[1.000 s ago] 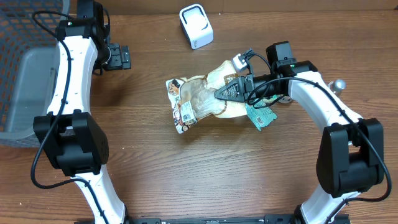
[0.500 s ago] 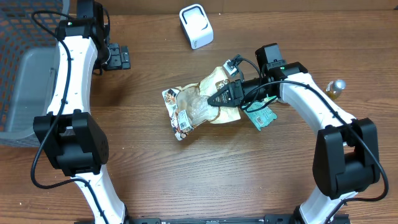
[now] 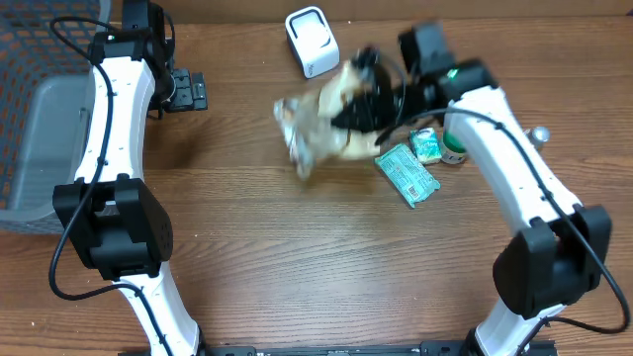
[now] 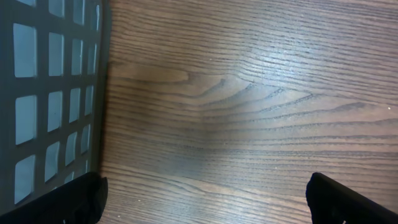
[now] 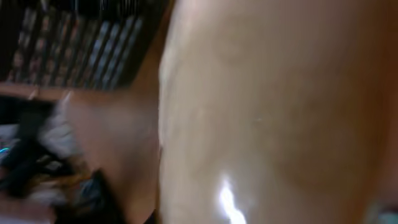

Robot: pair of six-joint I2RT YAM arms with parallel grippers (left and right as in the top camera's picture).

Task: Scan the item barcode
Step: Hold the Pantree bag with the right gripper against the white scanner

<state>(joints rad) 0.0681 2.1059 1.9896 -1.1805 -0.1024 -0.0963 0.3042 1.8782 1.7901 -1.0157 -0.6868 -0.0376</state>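
**Change since the earlier frames.** The green packet (image 3: 406, 176), right of centre in the overhead view, was half covered by the right arm and the bag. It now lies fully exposed on the table (image 3: 297, 257). A second ago the bag (image 3: 315, 124) hung in the right gripper at frame centre. It has left that spot and sits higher in the frame, smeared by motion, just below and right of the scanner (image 3: 312, 42) at upper centre. Whether it touches the scanner cannot be told. The left arm has not shifted.

**Pose.** The right arm rises from its base at lower right along the right side of the frame, then bends left across upper centre. The right gripper (image 3: 354, 111) is clenched on the bag's right part, and its tips are lost in the blur. The left arm runs up the left side, with its wrist turned toward frame centre at upper left. The left gripper (image 3: 196, 91) stands released, jaws wide apart, just right of the basket (image 3: 30, 148).

**Views.** The right wrist view is filled by a pale, glossy, blurred surface of the bag close to the lens, with a dark grid at upper left. Any print on the bag is too blurred to read. The left wrist view shows wood grain, the basket's mesh wall along the left edge, and two dark fingertips (image 4: 74, 198) at the lower corners, well apart. Only the overhead view shows the scanner, the packet and a small green pack (image 3: 427, 145) beside the right forearm.
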